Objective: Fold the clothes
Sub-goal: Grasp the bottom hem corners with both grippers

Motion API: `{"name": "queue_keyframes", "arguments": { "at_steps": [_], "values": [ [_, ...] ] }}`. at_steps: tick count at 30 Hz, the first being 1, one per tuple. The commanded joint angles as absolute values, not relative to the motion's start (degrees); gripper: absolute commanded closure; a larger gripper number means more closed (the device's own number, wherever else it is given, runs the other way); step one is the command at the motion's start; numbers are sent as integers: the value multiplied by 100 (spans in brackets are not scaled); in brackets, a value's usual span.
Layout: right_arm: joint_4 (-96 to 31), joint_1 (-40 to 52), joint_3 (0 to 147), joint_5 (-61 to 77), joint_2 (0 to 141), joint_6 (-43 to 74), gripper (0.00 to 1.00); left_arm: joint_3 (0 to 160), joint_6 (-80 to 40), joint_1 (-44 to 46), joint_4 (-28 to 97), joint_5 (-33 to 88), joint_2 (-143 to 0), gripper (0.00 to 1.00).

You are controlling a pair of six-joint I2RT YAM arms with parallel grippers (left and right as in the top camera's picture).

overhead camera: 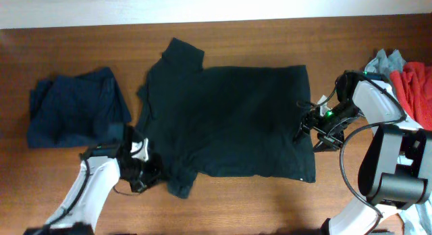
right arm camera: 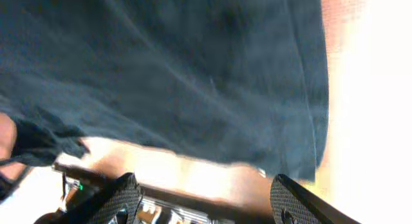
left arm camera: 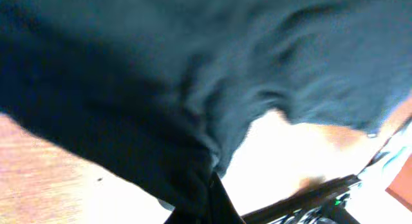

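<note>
The black T-shirt (overhead camera: 229, 120) lies spread flat on the wooden table (overhead camera: 256, 201), collar to the left and hem to the right. My left gripper (overhead camera: 143, 169) is at the shirt's near-left sleeve and is shut on a bunch of its cloth, which fills the left wrist view (left arm camera: 193, 76) down to the jaws (left arm camera: 209, 205). My right gripper (overhead camera: 312, 127) is at the shirt's right hem. In the right wrist view its fingers (right arm camera: 206, 185) are wide open and empty, with the hem (right arm camera: 180, 69) just ahead of them.
A navy garment (overhead camera: 74, 110) lies crumpled at the far left of the table. A red garment (overhead camera: 415, 86) and a grey-blue one (overhead camera: 386, 61) are piled at the right edge, behind the right arm.
</note>
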State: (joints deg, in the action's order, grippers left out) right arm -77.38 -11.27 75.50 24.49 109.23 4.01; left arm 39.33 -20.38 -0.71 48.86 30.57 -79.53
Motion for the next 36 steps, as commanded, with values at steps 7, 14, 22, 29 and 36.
{"name": "queue_keyframes", "arguments": {
  "at_steps": [7,14,22,29,36],
  "values": [
    [-7957,-1133,6855,2324,10792,731,32,4366,-1959,-54,5194,3006,-7406,99],
    [-6407,-1133,5575,2324,9627,1002,37,4366,-1959,-54,5194,2869,-7406,99],
    [-6504,-1133,5196,1343,7787,1688,20,4366,-1959,-54,5146,2869,-7406,99],
    [-6029,-1133,4115,1498,7881,2309,22,4366,-1959,-54,5146,2869,-7406,99],
    [-4915,-1133,3267,1778,7881,2952,34,4366,-1962,-54,5146,2869,-7406,99]
  ]
}}
